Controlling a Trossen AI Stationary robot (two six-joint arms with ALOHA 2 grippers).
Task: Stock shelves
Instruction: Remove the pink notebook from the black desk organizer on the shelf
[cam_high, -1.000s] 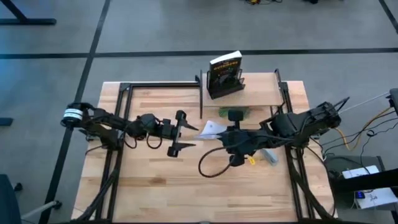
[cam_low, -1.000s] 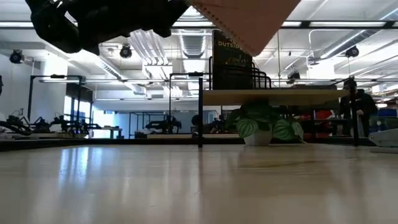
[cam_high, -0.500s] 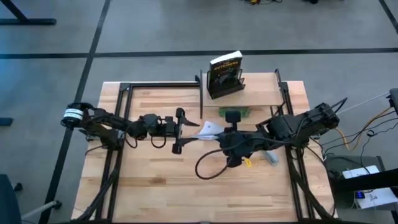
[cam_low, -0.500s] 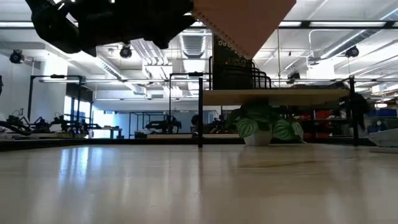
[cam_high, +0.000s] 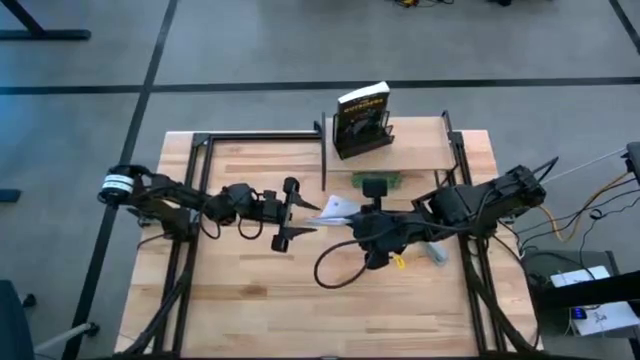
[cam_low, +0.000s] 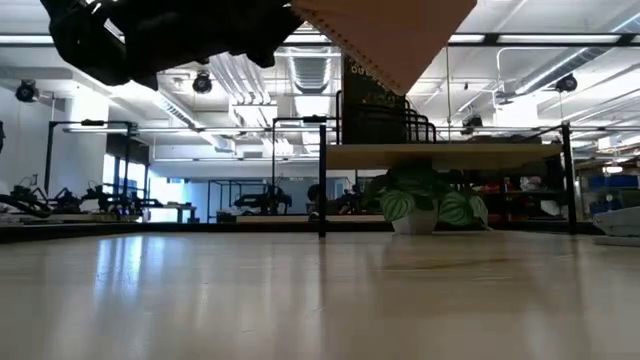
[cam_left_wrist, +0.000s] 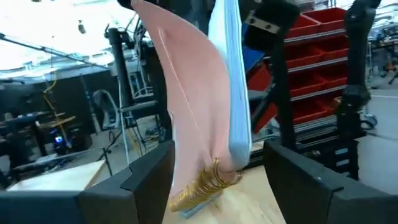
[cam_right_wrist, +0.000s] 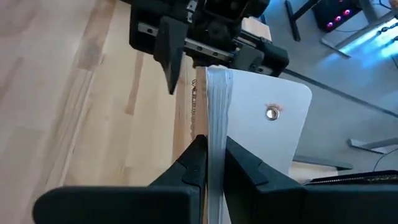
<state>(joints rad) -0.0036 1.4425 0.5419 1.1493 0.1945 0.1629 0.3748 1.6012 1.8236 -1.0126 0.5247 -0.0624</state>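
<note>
Both claws meet mid-counter: right claw (cam_high: 345, 212) pinches the spiral notebook (cam_high: 338, 208), left claw (cam_high: 287, 212) spread wide beside it. Shelf (cam_high: 420, 148) lies beyond, nearer the right arm.

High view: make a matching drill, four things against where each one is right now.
1. notebook
2. dark book
3. potted plant
4. left gripper

a. under the shelf
b. in the black rack on the shelf
c. clamped in the right gripper
d. fingers open around the notebook's edge

Pairs: 1-c, 2-b, 3-a, 4-d
</note>
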